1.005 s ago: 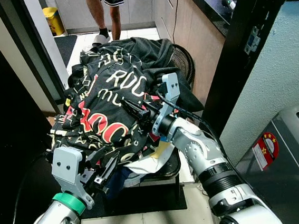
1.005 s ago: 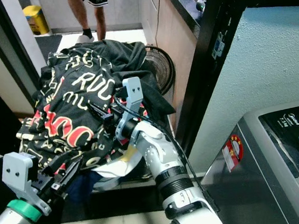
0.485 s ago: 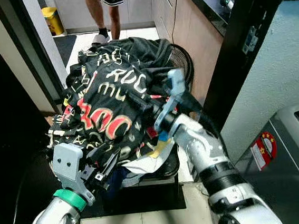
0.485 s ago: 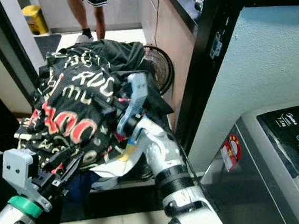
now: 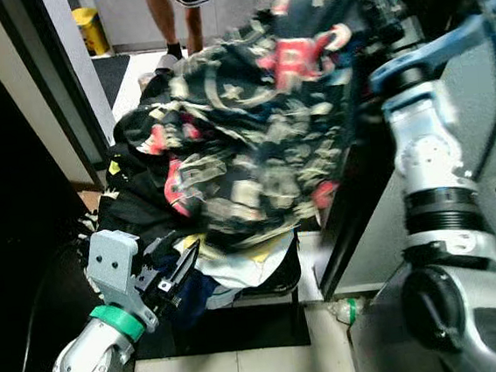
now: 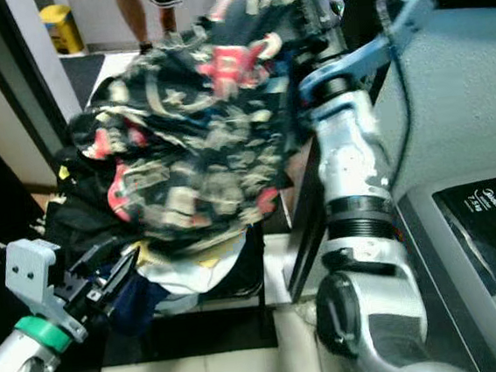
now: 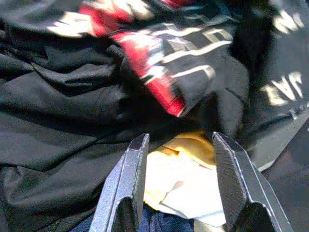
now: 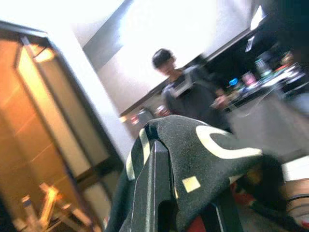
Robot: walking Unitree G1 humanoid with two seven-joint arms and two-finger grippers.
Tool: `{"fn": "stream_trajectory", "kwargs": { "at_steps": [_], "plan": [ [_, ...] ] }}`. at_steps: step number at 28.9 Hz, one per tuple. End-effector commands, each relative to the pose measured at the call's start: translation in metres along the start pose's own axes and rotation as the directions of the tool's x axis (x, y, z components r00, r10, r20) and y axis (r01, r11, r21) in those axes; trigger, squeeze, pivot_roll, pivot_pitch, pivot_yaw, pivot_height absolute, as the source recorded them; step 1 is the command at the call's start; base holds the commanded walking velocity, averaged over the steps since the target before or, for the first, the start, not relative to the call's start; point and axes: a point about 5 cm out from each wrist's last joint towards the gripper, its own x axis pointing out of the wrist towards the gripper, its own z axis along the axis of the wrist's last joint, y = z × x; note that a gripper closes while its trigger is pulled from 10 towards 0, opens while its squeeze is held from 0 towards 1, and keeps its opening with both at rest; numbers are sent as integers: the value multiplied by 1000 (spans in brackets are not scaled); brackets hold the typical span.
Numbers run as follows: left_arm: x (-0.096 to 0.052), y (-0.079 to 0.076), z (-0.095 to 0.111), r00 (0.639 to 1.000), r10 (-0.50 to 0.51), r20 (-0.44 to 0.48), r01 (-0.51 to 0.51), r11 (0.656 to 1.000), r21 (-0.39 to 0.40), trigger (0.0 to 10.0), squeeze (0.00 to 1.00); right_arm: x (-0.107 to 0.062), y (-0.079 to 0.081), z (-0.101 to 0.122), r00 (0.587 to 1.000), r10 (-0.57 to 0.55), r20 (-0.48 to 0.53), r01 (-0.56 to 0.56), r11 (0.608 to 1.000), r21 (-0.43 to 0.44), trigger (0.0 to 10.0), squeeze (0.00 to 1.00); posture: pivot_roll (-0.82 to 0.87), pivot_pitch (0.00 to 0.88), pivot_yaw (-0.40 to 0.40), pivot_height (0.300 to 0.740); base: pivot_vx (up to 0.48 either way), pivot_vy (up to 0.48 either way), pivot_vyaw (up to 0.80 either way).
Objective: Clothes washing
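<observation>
Right tool (image 8: 186,203) is clamped on the black printed garment (image 5: 261,141), raised to the upper right of the left eye frame. From there the cloth hangs blurred, down and leftward to the laundry pile (image 5: 230,276) at centre. The washing machine (image 6: 486,242) lies lower right, on this arm's side, so the right arm is nearer. Left tool (image 7: 178,179), fingers apart w/ nothing between them, points at the pile's underside, lower left. A person (image 5: 174,8) stands at the top of the frame.

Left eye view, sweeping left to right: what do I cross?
Left gripper → laundry pile → lifted printed garment → right arm, gripper hidden by cloth.
</observation>
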Motion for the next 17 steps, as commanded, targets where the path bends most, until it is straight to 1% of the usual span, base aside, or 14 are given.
{"fn": "stream_trajectory", "kwargs": {
  "at_steps": [1,2,6,7,8,9,10,11,12,13,14,15,16,17],
  "plan": [
    [-3,2,-5,1000,14,-21,-13,1000,4,10000,0,7,7,9,999,16,51,-16,1000,8,0,0,58,7,48,740,0,0,0],
    [-2,4,-5,1000,21,-20,-21,1000,7,10000,0,5,1,14,998,-9,65,10,1000,-2,0,0,58,2,52,740,0,0,0],
    [-1,5,-4,999,26,-18,-26,1000,10,10000,0,3,-2,13,998,-22,57,22,1000,-7,0,0,58,2,52,740,0,0,0],
    [1,5,-4,999,26,-20,-26,1000,12,10000,0,-5,-1,0,1000,-21,4,21,1000,-20,0,0,58,0,55,740,0,0,0],
    [1,5,-4,999,26,-20,-26,1000,12,10000,0,-5,-1,0,1000,-21,4,21,1000,-20,0,0,58,0,55,740,0,0,0],
    [3,5,-3,1000,19,-21,-18,1000,19,10000,0,-15,2,-17,998,7,-70,-8,1000,-18,0,0,58,0,55,740,0,0,0],
    [3,5,-3,1000,19,-21,-18,1000,19,10000,0,-15,2,-17,998,7,-70,-8,1000,-18,0,0,58,0,55,740,0,0,0],
    [5,4,-1,1000,8,-18,-8,1000,26,10000,0,-28,6,-35,987,53,-153,-52,999,11,78,0,64,4,51,740,0,0,0],
    [5,4,-1,1000,8,-18,-8,1000,26,10000,0,-28,6,-35,987,53,-153,-52,999,11,78,0,64,4,51,740,0,0,0],
    [7,3,1,1000,-1,-13,1,999,32,10000,0,-42,9,-51,969,98,-225,-95,995,23,1216,0,64,4,51,740,0,0,0],
    [7,3,1,1000,-1,-13,1,999,32,10000,0,-42,9,-51,969,98,-225,-95,995,23,1216,0,64,4,51,740,0,0,0],
    [9,-1,5,1000,-26,-3,26,999,39,10000,0,-70,14,-70,932,163,-325,-151,987,61,0,0,66,5,46,740,0,0,0],
    [9,-1,5,1000,-26,-3,26,999,39,10000,0,-70,14,-70,932,163,-325,-151,987,61,0,0,66,5,46,740,0,0,0],
    [10,-2,7,999,-39,1,39,998,42,10000,0,-82,16,-76,914,185,-361,-167,983,82,0,0,66,5,46,740,0,0,0]
  ]
}}
